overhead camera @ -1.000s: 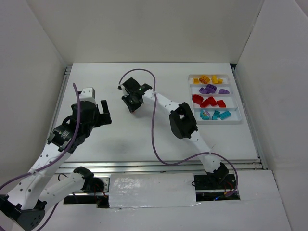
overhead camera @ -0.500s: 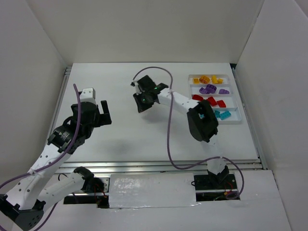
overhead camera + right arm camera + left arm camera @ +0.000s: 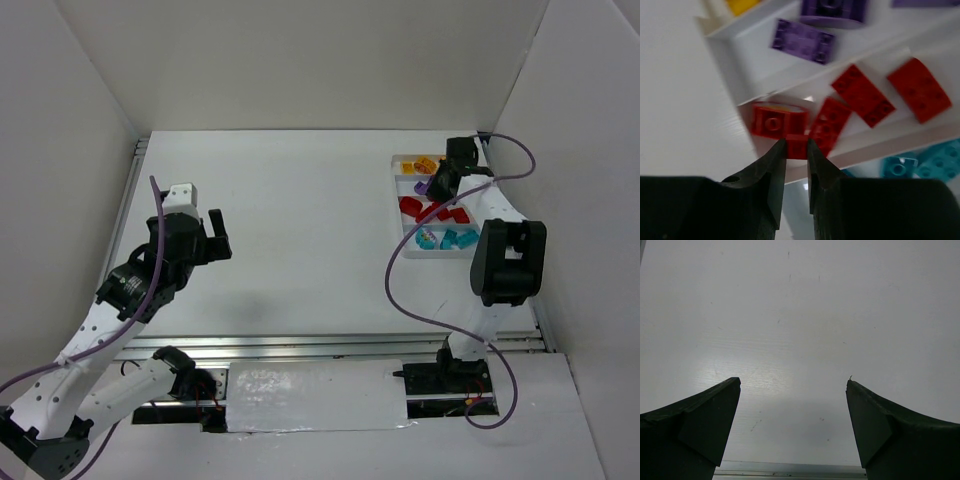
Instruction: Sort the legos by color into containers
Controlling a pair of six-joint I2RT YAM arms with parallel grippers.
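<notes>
The white tray of containers lies at the far right, with yellow, purple, red and teal legos in separate compartments. My right gripper hovers over the tray. In the right wrist view this gripper is shut on a small red lego, just above the red compartment, where several red legos lie. Purple legos sit one row beyond, teal ones one row nearer. My left gripper stands open over bare table at the left, its jaws holding nothing.
White walls close in the table on three sides. A metal rail runs along the near edge. The right arm's purple cable loops over the table beside the tray.
The right arm has swung from the table's middle to the right and now hangs over the tray, gripper shut. The left arm has stayed put.
</notes>
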